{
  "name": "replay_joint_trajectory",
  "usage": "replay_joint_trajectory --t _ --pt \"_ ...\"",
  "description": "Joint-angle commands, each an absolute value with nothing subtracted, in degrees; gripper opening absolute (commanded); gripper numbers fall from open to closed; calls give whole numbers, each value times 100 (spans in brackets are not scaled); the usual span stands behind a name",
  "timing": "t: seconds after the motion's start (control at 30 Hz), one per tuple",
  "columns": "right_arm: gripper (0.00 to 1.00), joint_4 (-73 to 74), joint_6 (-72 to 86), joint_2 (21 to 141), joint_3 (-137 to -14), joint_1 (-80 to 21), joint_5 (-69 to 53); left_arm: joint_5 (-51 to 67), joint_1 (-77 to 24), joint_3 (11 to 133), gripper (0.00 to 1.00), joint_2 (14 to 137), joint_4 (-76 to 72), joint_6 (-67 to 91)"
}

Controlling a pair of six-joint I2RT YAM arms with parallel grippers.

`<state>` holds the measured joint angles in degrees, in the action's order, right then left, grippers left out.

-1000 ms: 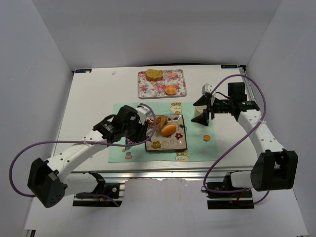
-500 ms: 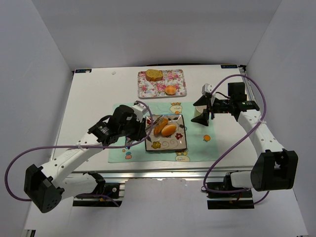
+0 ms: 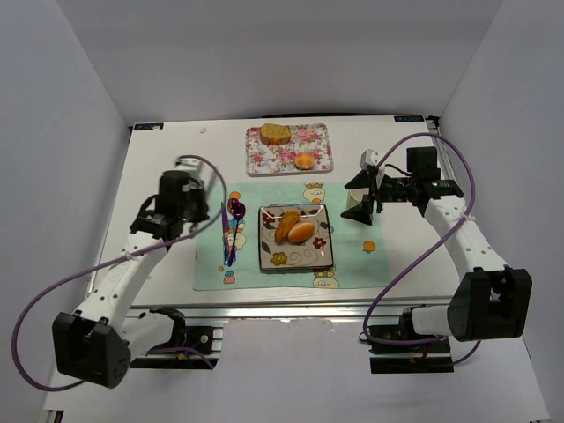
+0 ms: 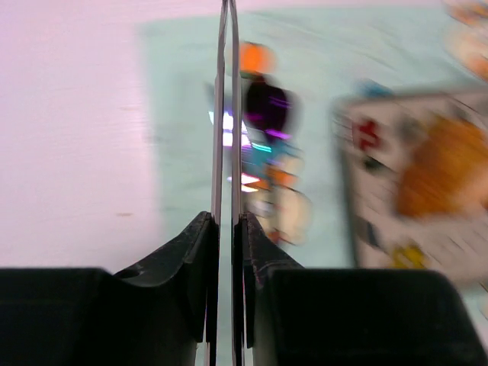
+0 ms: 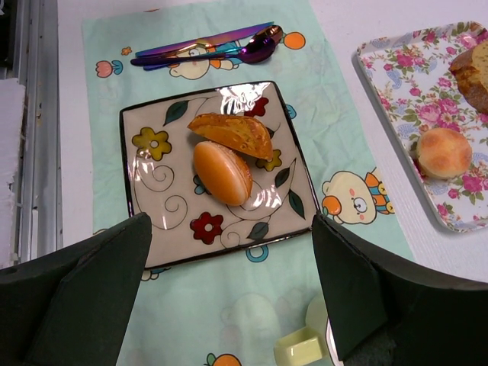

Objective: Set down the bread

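Observation:
Two pieces of bread lie on the flowered square plate (image 3: 264, 260): a wedge-shaped piece (image 3: 286, 225) (image 5: 231, 133) and an oval roll (image 3: 301, 232) (image 5: 221, 173), touching each other. My left gripper (image 3: 196, 214) (image 4: 226, 46) hangs over the table left of the placemat, well clear of the plate. Its jaws stand almost together with only a thin slit and a pair of metal tongs between them; that view is blurred. My right gripper (image 3: 359, 201) (image 5: 229, 297) hovers right of the plate, open and empty.
A floral tray (image 3: 264, 163) at the back holds a bread slice (image 3: 275, 134) and a small bun (image 3: 304, 160). Purple cutlery (image 3: 231, 225) (image 5: 206, 47) lies on the green placemat (image 3: 352, 256) left of the plate. A small pale yellow piece (image 3: 369, 246) sits to its right.
My left arm has drawn back to the left, away from the plate, leaving the wedge-shaped bread beside the roll. Its jaws have narrowed. The right arm has not moved.

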<state>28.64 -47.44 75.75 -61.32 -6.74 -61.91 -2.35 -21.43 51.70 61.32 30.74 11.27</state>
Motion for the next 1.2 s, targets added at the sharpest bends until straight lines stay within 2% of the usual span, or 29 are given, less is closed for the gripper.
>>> replay_joint_trajectory --t 0.0,0.13,0.27,0.33,0.43,0.47,0.5,0.53,0.67,0.77,0.8,0.83,0.93,1.03,1.17 --pt "89 2944 -4834 7541 -6389 -677 -6425 -782 -849 4775 0 6283 2709 713" --pt "89 3102 -4869 7620 -6600 -703 -6486 -643 -80 4194 3 6862 1277 212" --pt "89 3111 -4904 7585 -6636 -712 -6425 -10 570 3771 15 7407 116 149" --pt "89 3120 -4904 7585 -6653 -712 -6399 359 799 3709 29 7698 -245 149" --pt "89 3173 -4904 7576 -6706 -712 -6328 711 1063 3796 40 8313 -220 176" --pt "90 3182 -4922 7567 -6715 -712 -6319 773 1177 3893 48 8445 -176 184" --pt "89 3225 -4931 7559 -6724 -712 -6293 869 1239 3946 65 8673 -37 167" --pt "89 3234 -4939 7559 -6715 -712 -6258 931 1291 3998 69 8744 -35 150" --pt "90 3235 -4896 7550 -6671 -712 -6170 949 1529 3999 72 8719 237 158" --pt "89 3042 -4274 7550 -6697 -721 -5933 1063 1626 3990 75 8447 281 333" --pt "89 2893 -3549 7550 -6697 -712 -5602 1142 1626 3999 78 8324 316 395" --pt "89 2483 -3055 7550 -6715 -721 -5329 1203 1635 3990 98 8071 308 596" --pt "89 2066 -1473 7515 -6933 -729 -3800 1309 1626 3938 98 7404 220 1131" --pt "89 1926 -942 7445 -7084 -721 -2817 1449 1617 3788 98 6857 44 1773" --pt "90 1550 -1107 7365 -6778 -721 -2961 2063 1565 3639 98 6101 -404 2425"
